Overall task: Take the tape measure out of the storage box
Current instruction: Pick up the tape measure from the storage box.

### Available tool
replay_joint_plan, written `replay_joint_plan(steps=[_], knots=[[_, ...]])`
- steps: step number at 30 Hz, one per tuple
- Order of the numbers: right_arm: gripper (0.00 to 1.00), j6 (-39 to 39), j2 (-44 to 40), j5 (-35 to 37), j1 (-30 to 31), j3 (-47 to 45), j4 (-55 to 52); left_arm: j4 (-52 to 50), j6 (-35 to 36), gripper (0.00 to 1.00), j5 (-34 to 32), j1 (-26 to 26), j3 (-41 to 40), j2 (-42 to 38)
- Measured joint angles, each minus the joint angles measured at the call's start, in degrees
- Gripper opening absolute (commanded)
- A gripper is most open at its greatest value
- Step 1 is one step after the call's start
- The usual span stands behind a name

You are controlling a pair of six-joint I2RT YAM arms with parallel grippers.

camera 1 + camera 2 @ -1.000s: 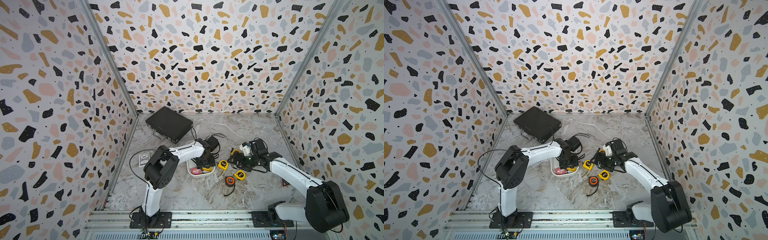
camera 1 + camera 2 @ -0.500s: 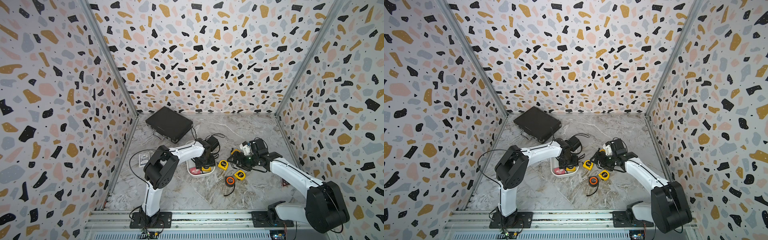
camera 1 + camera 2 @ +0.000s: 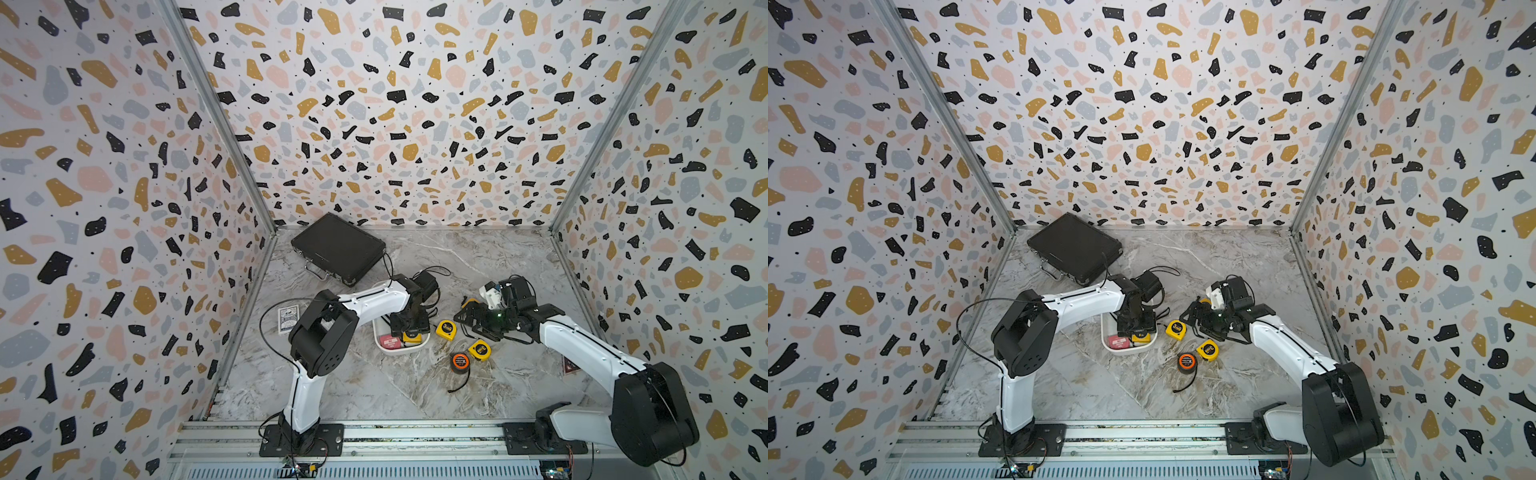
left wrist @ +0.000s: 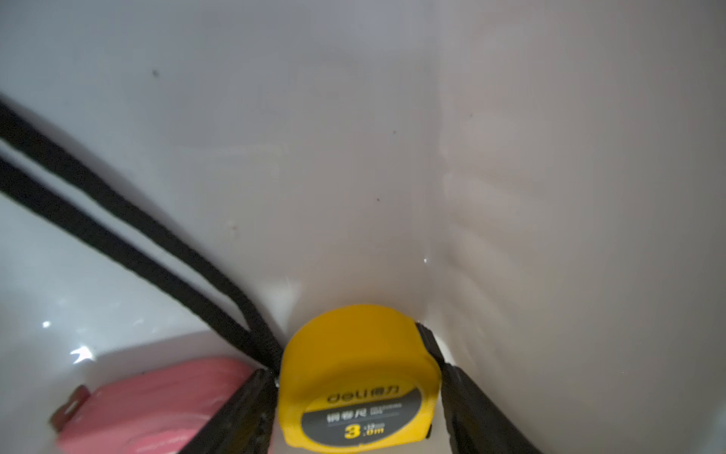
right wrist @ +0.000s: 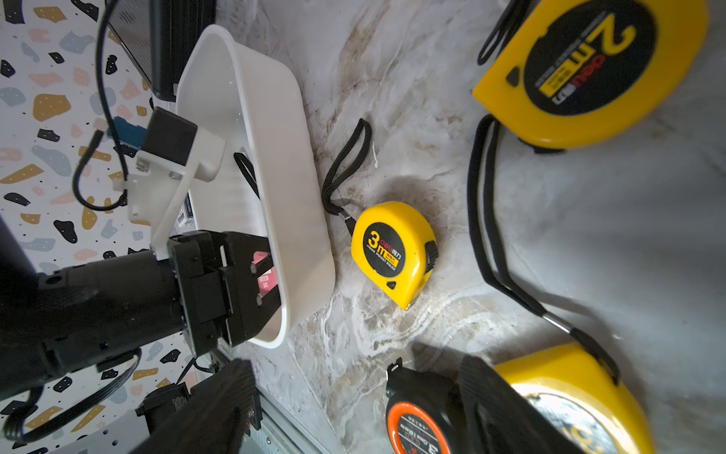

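The white storage box [image 3: 419,348] [image 3: 1128,351] [image 5: 283,165] lies mid-table. Inside it are a yellow tape measure [image 3: 411,337] [image 4: 357,377] and a pink one [image 3: 390,341] [image 4: 157,401]. My left gripper [image 3: 410,330] [image 4: 355,375] reaches down into the box. Its fingers press both sides of the yellow tape measure, whose black strap [image 4: 137,243] trails across the box floor. My right gripper [image 3: 467,324] [image 5: 353,412] hovers open over the table right of the box, holding nothing.
Several tape measures lie outside the box: a small yellow one [image 3: 446,329] [image 5: 393,253], another yellow [image 3: 479,349], an orange-black one [image 3: 460,361] [image 5: 416,424] and a larger yellow one [image 5: 589,70]. A black case [image 3: 338,248] sits at the back left and a card pack [image 3: 288,319] by the left wall.
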Motion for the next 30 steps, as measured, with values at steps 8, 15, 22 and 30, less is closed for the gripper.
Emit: replay_joint_plan(steps=[8,15,22,30], knots=[[0.87,0.4,0.0,0.0,0.0,0.0,0.3,-0.2,0.5,0.71,1.0,0.1,0.9,1.0],[0.87,0.8,0.3,0.0,0.0,0.2,1.1,-1.0,0.9,0.65,1.4,0.3,1.7,1.9],[0.87,0.9,0.5,0.0,0.0,0.3,1.3,-1.7,1.7,0.47,1.8,0.3,2.1,2.1],[0.87,1.1,0.5,0.0,0.0,0.4,1.5,-1.9,2.2,0.04,2.6,0.3,2.4,2.3]])
